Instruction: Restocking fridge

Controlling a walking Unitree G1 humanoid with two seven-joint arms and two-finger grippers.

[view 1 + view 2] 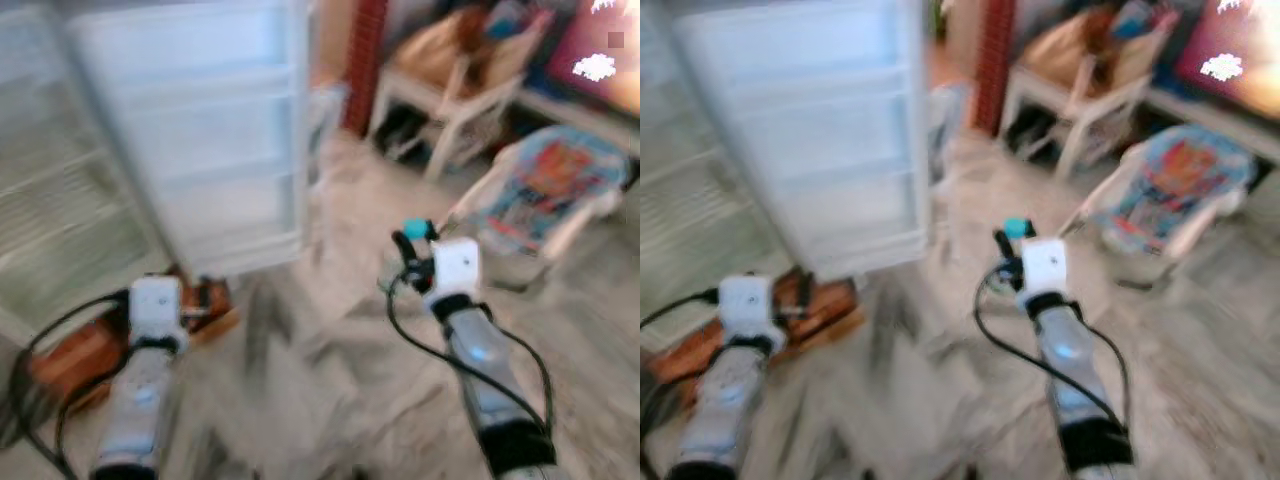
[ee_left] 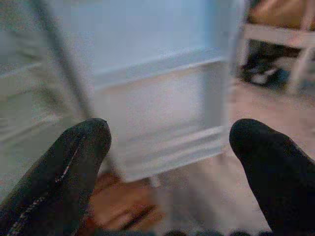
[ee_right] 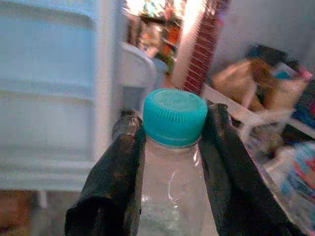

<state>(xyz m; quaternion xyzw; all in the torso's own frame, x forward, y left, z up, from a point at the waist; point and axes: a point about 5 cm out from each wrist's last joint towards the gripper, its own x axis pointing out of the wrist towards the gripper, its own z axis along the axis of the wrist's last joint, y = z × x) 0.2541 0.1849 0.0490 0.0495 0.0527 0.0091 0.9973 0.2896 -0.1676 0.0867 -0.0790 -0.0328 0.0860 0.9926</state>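
The right hand [image 3: 172, 162] is clamped on a clear bottle [image 3: 172, 191] with a teal cap [image 3: 174, 117], one black finger [image 3: 110, 182] pressed to each side of its neck; the bottle stands upright in the grip. The right arm reaches forward at about 1 o'clock, over the pale floor [image 1: 330, 380]. The left hand [image 2: 170, 162] has its fingers [image 2: 64, 167] spread wide apart with nothing between them, pointing at the open white fridge door [image 1: 200, 130] at 11 o'clock. A brown wooden crate [image 1: 90, 350] lies beside the left arm. A patterned chair [image 1: 545, 190] stands at 2 o'clock.
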